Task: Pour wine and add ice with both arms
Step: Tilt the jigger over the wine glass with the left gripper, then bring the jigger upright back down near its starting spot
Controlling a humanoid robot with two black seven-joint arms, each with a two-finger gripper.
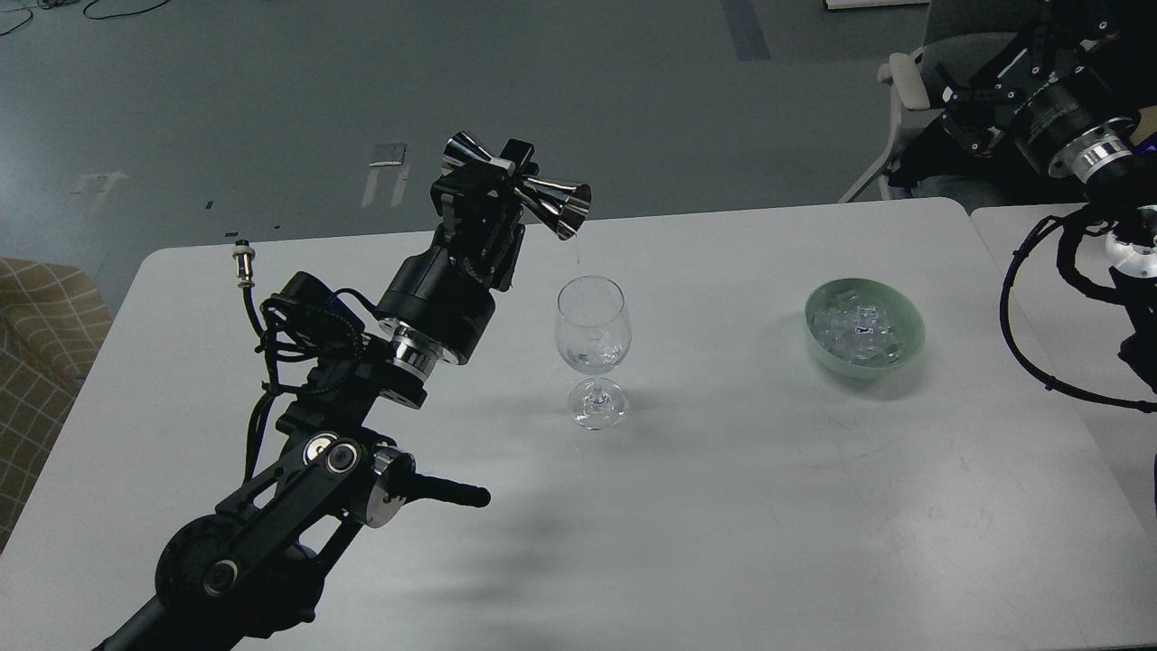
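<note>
Above the glass, left gripper (495, 181) clamped on a shiny double-ended jigger (517, 184)

Over the left half of the white table (723, 506) the left arm (362, 389) reaches up and its fingers are closed around the narrow waist of the jigger, which is tipped sideways so one cone mouth faces down and right, just above the stemmed glass (592, 348) (a thin drip seems to hang between them, hard to be sure). That glass stands upright and looks clear, with maybe a little liquid at the bottom. Well off to the right sits a pale green bowl (908, 339) filled with the ice (854, 330), small glassy cubes piled together. The right arm (1076, 136) is up in the top right corner, away from the table, and its gripper (963, 104) is too dark and jumbled to tell how wide it stands.
</note>
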